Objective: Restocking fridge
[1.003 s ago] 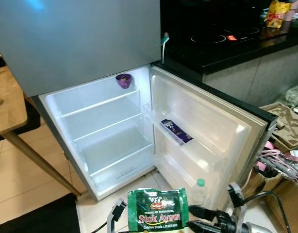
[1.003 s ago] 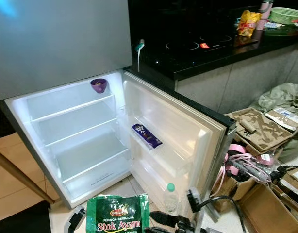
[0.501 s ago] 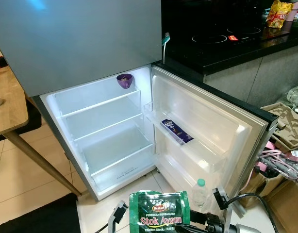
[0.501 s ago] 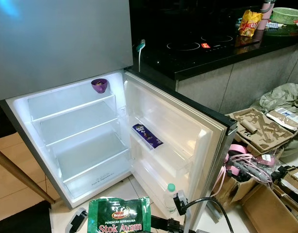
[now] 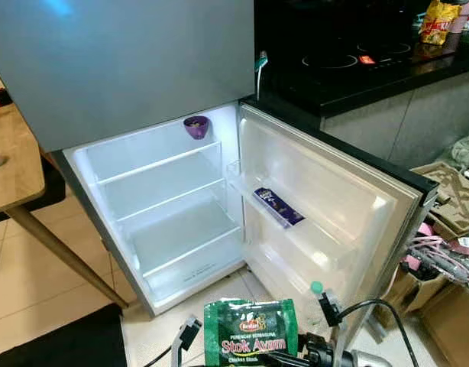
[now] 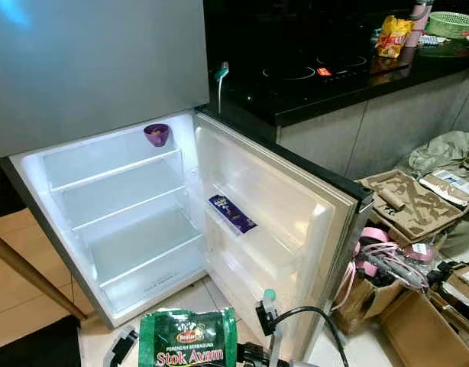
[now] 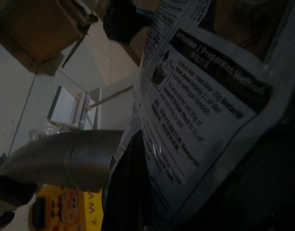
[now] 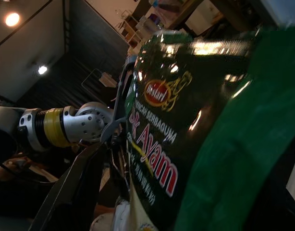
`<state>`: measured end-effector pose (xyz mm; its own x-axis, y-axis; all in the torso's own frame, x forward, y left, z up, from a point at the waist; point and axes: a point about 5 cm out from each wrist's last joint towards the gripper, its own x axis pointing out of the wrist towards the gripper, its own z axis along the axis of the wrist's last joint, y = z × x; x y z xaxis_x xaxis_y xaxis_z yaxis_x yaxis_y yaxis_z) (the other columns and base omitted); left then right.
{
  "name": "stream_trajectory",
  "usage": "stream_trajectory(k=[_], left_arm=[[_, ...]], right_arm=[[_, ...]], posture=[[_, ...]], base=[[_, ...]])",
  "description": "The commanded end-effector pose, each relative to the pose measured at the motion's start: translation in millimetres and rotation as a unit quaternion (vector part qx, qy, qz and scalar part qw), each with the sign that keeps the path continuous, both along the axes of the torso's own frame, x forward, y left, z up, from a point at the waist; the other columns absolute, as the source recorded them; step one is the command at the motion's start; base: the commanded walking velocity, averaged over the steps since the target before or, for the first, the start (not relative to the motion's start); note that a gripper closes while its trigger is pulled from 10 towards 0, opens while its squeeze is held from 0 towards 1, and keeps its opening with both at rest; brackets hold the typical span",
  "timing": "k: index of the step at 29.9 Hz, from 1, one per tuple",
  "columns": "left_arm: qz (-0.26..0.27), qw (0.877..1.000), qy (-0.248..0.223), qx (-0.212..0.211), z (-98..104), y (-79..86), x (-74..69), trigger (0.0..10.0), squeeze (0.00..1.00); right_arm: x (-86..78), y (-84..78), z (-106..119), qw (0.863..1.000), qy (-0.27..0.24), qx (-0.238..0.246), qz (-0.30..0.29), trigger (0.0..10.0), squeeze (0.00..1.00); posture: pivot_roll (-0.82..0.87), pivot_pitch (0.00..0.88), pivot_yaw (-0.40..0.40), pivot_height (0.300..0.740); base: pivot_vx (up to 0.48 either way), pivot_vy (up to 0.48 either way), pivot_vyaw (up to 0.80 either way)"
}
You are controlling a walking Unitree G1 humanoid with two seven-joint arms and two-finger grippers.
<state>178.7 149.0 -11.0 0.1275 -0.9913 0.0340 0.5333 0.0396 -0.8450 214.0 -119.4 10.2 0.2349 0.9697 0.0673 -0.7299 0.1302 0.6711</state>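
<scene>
At about the same height as a moment ago, the green stock packet (image 5: 250,332) is gripped by the right claw (image 5: 295,358) — upright, label outward, before the open fridge (image 5: 166,206) — while the left claw's (image 5: 186,334) grip cannot be told.

Cut off and unreadable

The Stok Ayam packet (image 5: 250,331) is cropped by the frame edge at 6 o'clock; some of its back-panel print (image 7: 195,115) is too dim to read; the purple cup's (image 5: 195,126) contents are indistinct.
</scene>
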Motion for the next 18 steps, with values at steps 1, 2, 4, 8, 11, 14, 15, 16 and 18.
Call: stream_trajectory(k=[1,2,4,8,11,14,15,16,18], left_arm=[[0.008,1.000,-0.007,-0.007,2.1,-0.9,2.8,10.0,0.00],[0.008,1.000,-0.007,-0.007,2.1,-0.9,2.8,10.0,0.00],[0.007,1.000,-0.010,-0.006,2.2,-0.7,2.9,10.0,0.00],[0.010,1.000,-0.019,-0.003,3.4,1.3,5.1,10.0,0.00],[0.019,0.999,-0.029,-0.003,6.8,4.3,9.7,10.0,0.00],[0.031,0.999,-0.041,-0.004,12.7,9.9,16.8,10.0,0.00],[0.031,0.999,-0.041,-0.004,12.7,9.9,16.8,10.0,0.00],[0.033,0.999,-0.043,-0.004,13.2,10.9,17.8,10.0,0.00],[0.034,0.998,-0.043,-0.001,13.0,12.4,18.7,10.0,0.00]], right_arm=[[0.8,2.2,1.6,1.000,-0.005,-0.007,0.009,10.0,0.00],[0.8,2.2,1.6,1.000,-0.005,-0.007,0.009,10.0,0.00],[-0.6,-0.3,4.0,1.000,-0.007,-0.006,0.015,10.0,0.00],[-2.0,-4.7,8.8,0.999,-0.015,-0.005,0.030,10.0,0.00],[-3.2,-8.2,11.9,0.999,-0.022,-0.010,0.043,10.0,0.00],[-6.2,-12.8,14.1,0.998,-0.029,-0.016,0.061,10.0,0.00],[-6.2,-12.8,14.1,0.998,-0.029,-0.016,0.061,10.0,0.00],[-6.6,-13.8,14.6,0.997,-0.030,-0.016,0.063,10.0,0.00],[-8.9,-15.9,16.4,0.996,-0.033,-0.021,0.080,10.0,0.00]], posture=[[-0.09,0.037,0.030,0.740],[-0.09,0.037,0.030,0.740],[-0.09,0.042,0.030,0.740],[-0.09,0.047,0.031,0.740],[-0.09,0.047,0.031,0.740],[-0.08,0.049,0.027,0.740],[-0.08,0.049,0.027,0.740],[-0.08,0.049,0.027,0.740],[-0.09,0.049,0.030,0.740]], base=[[0.000,0.000,0.00],[0.000,0.000,0.00],[0.000,0.000,0.00],[0.000,0.000,0.00],[0.000,0.000,0.00],[0.000,0.000,0.00],[0.000,0.000,0.00],[0.000,0.000,0.00],[0.000,0.000,0.00]])
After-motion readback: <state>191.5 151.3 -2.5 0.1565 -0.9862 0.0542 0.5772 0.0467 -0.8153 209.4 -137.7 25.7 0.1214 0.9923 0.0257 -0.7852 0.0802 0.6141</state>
